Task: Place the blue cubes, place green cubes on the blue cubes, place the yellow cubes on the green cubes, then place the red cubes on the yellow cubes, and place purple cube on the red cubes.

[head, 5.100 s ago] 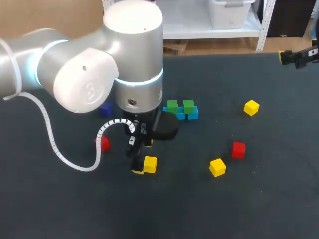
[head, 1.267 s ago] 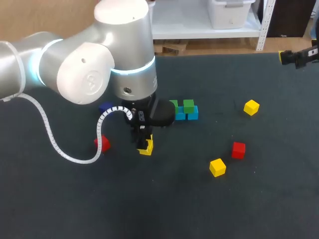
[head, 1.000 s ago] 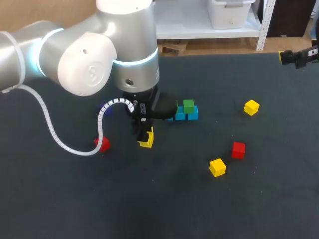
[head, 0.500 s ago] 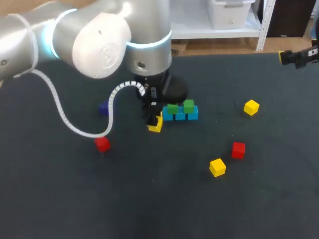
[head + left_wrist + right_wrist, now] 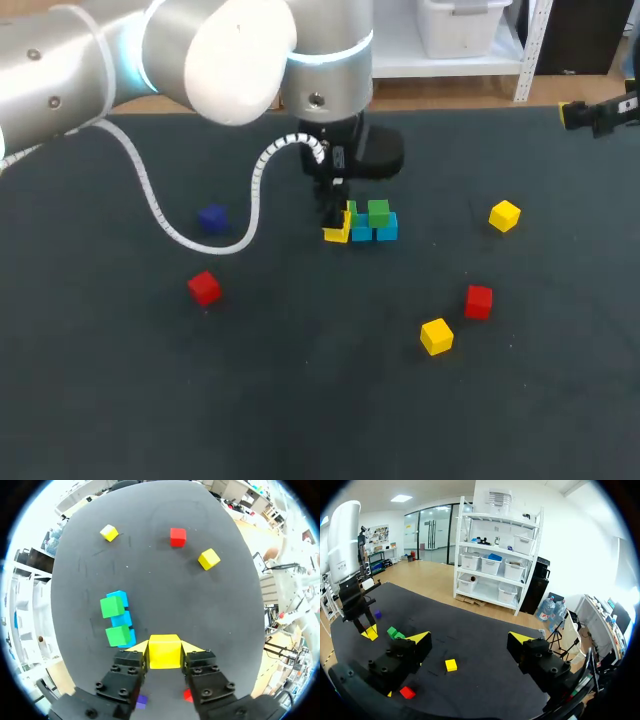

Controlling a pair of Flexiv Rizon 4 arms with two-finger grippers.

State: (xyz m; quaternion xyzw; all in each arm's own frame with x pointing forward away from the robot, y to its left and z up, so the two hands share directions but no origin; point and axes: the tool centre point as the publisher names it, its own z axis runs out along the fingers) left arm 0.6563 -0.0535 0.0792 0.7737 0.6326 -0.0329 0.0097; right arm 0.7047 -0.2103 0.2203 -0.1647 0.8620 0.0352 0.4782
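step in hand: the yellow layer. left tool [image 5: 337,222] is pinching a yellow cube [image 5: 164,651] by two opposite faces, its yellow tips flat against them. the cube hangs just beside the nearer of the two green cubes [image 5: 118,635], not over it. both greens sit on light blue cubes [image 5: 120,598], in a short row near the middle of the desk [image 5: 300,420].

next move, as i judge it: shift sideways until the cube is above the nearer green, square its faces to the green top, lower to contact, then let go. the landing face is no bigger than the cube, so alignment matters. a sideways nudge could push the row apart.

right tool [image 5: 470,639]: fingers spread, nothing between them, parked at the desk's far right edge.

materials: the cubes look rigid, sharp-edged and smooth-faced with a matte finish, so they probably slide easily. the desk surface is dark and cloth-like.

loose stock: other yellow cubes [image 5: 504,215] and [image 5: 436,336], red cubes [image 5: 478,301] and [image 5: 204,288], and a purple cube [image 5: 211,217], all well apart.
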